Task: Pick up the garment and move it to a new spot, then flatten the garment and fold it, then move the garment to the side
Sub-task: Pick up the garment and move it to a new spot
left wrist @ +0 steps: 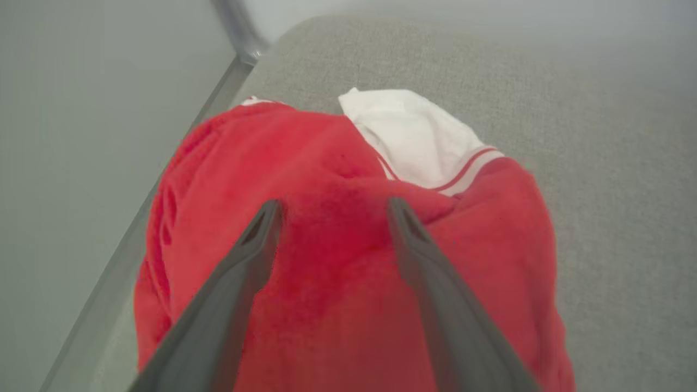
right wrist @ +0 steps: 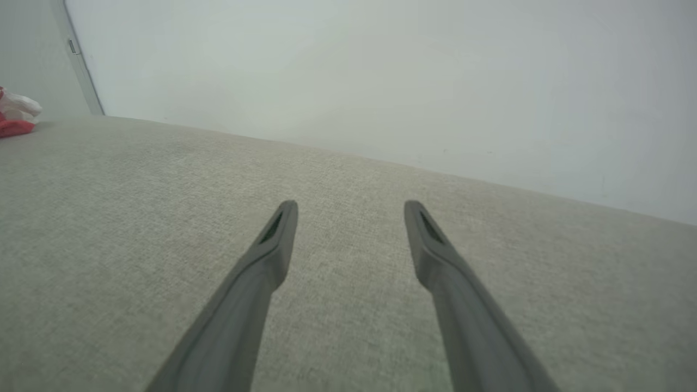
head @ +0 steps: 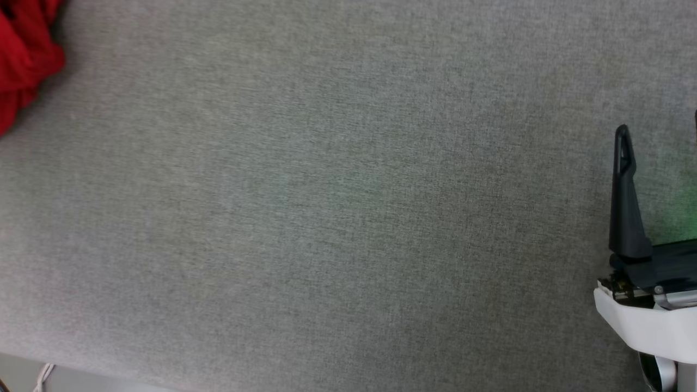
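The garment [head: 24, 54] lies crumpled at the far left of the head view, partly cut off by the frame. In the left wrist view it is a red heap [left wrist: 305, 158] with a white sleeve [left wrist: 414, 136] and red-and-white trim on top. My left gripper [left wrist: 333, 204] is open, its fingertips spread over the red fabric; whether they touch it I cannot tell. My right gripper [head: 659, 122] is at the right edge, far from the garment, one dark finger [head: 625, 190] in view. It is open [right wrist: 351, 206] above bare surface, with the garment [right wrist: 16, 117] small at far left.
A wide grey fabric surface [head: 337, 207] spreads across the head view. Its front edge [head: 109, 375] runs along the bottom left, with a white cable [head: 43, 375] beyond it. A pale wall [right wrist: 381, 71] stands behind, and a metal strip [left wrist: 234, 71] borders the surface beside the garment.
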Tool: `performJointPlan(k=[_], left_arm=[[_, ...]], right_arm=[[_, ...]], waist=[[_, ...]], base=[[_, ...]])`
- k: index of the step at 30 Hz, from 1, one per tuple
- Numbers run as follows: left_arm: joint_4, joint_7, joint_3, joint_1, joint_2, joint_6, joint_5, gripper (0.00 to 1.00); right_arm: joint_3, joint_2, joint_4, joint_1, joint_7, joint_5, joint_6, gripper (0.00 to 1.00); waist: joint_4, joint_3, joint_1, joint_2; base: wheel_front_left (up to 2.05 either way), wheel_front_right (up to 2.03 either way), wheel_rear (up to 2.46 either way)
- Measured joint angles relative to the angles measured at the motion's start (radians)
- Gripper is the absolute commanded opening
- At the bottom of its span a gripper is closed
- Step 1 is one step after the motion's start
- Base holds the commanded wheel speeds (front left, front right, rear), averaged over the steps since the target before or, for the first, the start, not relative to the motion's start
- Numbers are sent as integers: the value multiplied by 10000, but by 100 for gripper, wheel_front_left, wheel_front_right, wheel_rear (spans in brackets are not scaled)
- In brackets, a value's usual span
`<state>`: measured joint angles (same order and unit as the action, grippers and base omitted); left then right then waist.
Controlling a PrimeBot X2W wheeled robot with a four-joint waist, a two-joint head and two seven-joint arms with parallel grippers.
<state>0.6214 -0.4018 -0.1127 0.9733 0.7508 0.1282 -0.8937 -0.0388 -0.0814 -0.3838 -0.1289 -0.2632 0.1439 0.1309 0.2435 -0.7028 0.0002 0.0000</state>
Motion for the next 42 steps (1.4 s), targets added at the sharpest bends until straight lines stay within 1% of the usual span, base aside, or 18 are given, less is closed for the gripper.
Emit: performJointPlan(k=[2, 6, 9, 12, 13, 14, 15, 20, 24, 26, 29, 36, 42], left_arm=[[33, -516, -261, -167, 8, 0, -669, 100], [82, -1760, -805, -407, 196, 0, -1802, 100], [167, -2332, -1112, -439, 458, 0, -2217, 100], [263, -2481, -1411, -349, 593, 0, -2337, 100], [403, -2474, -1676, -236, 621, 4, -2378, 80], [451, -2456, -1743, -210, 635, 4, -2395, 13], [512, -2403, -1806, -194, 652, 8, -2405, 0], [614, -1971, -2197, -150, 727, 25, -2441, 0], [368, -1655, -2587, -167, 1030, 25, -2320, 0], [119, -1536, -2731, -142, 1273, 25, -2268, 0], [-462, -1338, -3020, 69, 1703, 23, -2057, 0], [-2132, -1095, -3712, 718, 2462, 23, -1676, 0], [-3651, -1147, -4395, 1539, 2560, 23, -1304, 0]], right_arm=[[4, -15, -29, -55, 0, 23, 0, 100], [130, -71, -125, -144, 0, 88, 0, 100], [153, -94, -213, -154, -2, 144, 0, 100], [144, -128, -267, -163, -4, 146, 0, 100], [161, -148, -282, -194, -4, 163, 0, 100], [169, -151, -282, -200, -4, 173, 2, 100], [188, -153, -282, -221, -2, 173, 0, 100], [249, -125, -161, -289, -2, 169, 0, 100], [311, -71, 82, -288, -2, 100, 0, 100], [393, -23, 240, -291, 0, 44, 0, 100], [443, 67, 481, -293, 0, -75, 0, 100], [568, 238, 963, -232, 0, -305, 0, 100], [579, 282, 1283, -46, 0, -545, 0, 100]], waist=[[-53, -195, 0, 0], [-171, -496, 0, 0], [-265, -621, -1, 0], [-328, -697, -2, 0], [-377, -707, -2, 0], [-390, -693, -2, 0], [-402, -670, -2, 0], [-425, -397, -1, 0], [-424, -3, -1, 0], [-431, 251, -1, 0], [-464, 680, -1, 0], [-652, 1746, -2, 0], [-966, 2479, -2, 0]], base=[[0, 0, 0], [0, 0, 0], [0, 0, 0], [0, 0, 0], [0, 0, 0], [0, 0, 0], [0, 0, 0], [0, 0, 0], [0, 0, 0], [0, 0, 0], [0, 0, 0], [0, 0, 0], [0, 0, 0]])
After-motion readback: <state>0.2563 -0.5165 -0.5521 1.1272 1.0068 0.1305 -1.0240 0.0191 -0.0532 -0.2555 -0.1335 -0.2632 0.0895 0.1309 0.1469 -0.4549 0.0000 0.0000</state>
